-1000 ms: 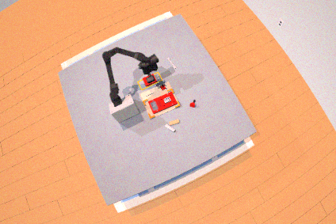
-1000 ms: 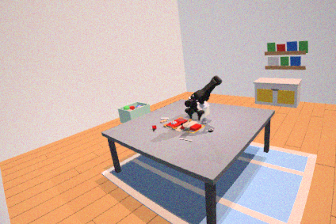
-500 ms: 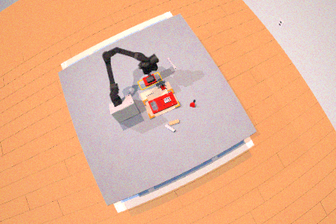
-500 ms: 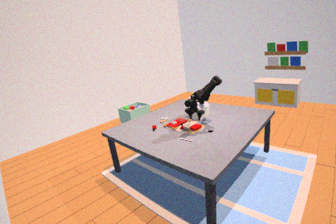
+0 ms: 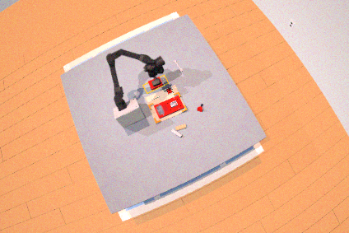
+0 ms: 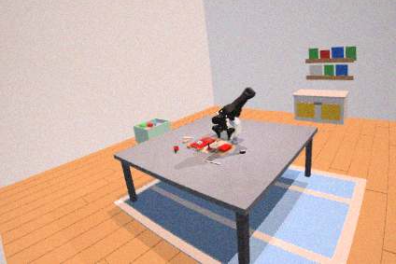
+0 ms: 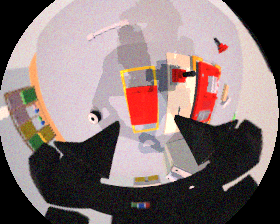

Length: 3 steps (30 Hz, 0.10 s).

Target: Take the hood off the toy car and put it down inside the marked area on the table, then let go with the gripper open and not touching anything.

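1 hood [image 7: 143, 103] in 1 marked area [image 7: 125, 75] | 1 gripper [image 7: 148, 136] spread, released, seemingly clear above

The grey tabletop [image 5: 214, 126] carries the arm's pale base block [image 5: 131, 113], a board [image 5: 165, 98] with the red toy car [image 5: 169, 106], a yellow-outlined marked area [image 5: 145, 86] holding the red hood [image 5: 156, 83], a small red piece [image 5: 201, 108], a tan block [image 5: 181, 127] and 2 white pieces [image 5: 176, 132].

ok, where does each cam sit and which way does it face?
Top: overhead, looking down at the table; whole arm and base show.
Exterior: off one table corner, facing the wall shelves; arm shows.
Wrist: on the arm, looking down past the open claw at the red hood in the yellow-marked area.
Top and wrist share the hood.
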{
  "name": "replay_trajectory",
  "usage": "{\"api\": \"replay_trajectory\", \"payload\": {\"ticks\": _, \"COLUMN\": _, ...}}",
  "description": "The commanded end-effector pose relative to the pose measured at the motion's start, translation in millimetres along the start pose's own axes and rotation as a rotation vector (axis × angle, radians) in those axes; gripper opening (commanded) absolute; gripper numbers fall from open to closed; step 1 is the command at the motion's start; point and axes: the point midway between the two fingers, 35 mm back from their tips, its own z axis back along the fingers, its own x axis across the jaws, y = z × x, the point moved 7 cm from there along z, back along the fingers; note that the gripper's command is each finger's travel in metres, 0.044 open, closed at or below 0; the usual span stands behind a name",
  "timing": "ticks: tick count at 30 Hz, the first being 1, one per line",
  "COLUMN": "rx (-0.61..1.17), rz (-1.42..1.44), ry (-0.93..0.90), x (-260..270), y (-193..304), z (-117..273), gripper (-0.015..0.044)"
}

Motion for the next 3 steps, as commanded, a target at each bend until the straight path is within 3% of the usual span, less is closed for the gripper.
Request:
{"api": "replay_trajectory", "payload": {"ticks": 1, "rx": 0.001, "rz": 0.004, "ry": -0.006, "x": 0.5, "y": 0.1, "z": 0.2, "gripper": 0.044}}
{"api": "replay_trajectory", "payload": {"ticks": 3, "rx": 0.001, "rz": 0.004, "ry": -0.006, "x": 0.5, "y": 0.1, "z": 0.2, "gripper": 0.044}}
